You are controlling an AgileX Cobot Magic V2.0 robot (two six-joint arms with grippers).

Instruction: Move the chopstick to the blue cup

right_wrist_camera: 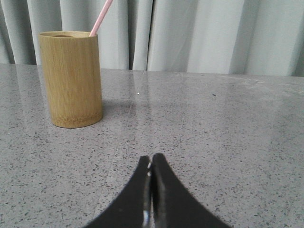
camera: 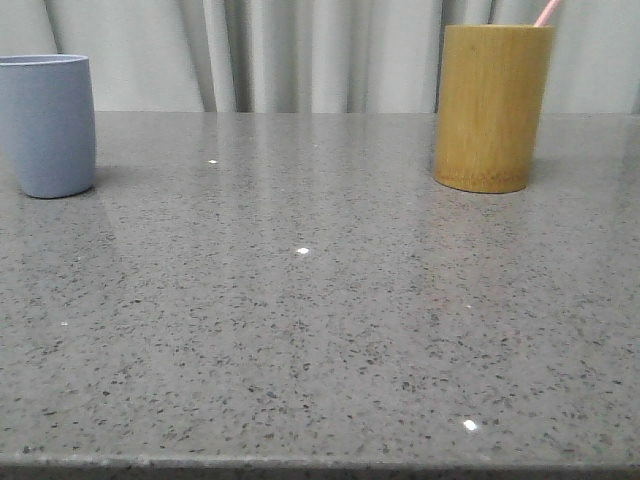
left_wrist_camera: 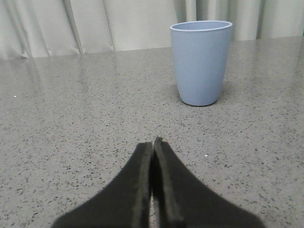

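Observation:
The pale grey-blue cup (camera: 45,125) stands upright at the far left of the grey stone table; it also shows in the left wrist view (left_wrist_camera: 201,61). A pale pink chopstick (camera: 546,12) leans out of the yellow-brown bamboo holder (camera: 490,106) at the far right; only its upper end shows, also in the right wrist view (right_wrist_camera: 101,18), above the holder (right_wrist_camera: 71,79). My left gripper (left_wrist_camera: 153,144) is shut and empty, low over the table, short of the blue cup. My right gripper (right_wrist_camera: 151,159) is shut and empty, short of the holder. Neither gripper shows in the front view.
The speckled grey table (camera: 320,300) stretches between the two cups, with its front edge at the bottom of the front view. Pale curtains (camera: 300,50) hang behind the table's far edge.

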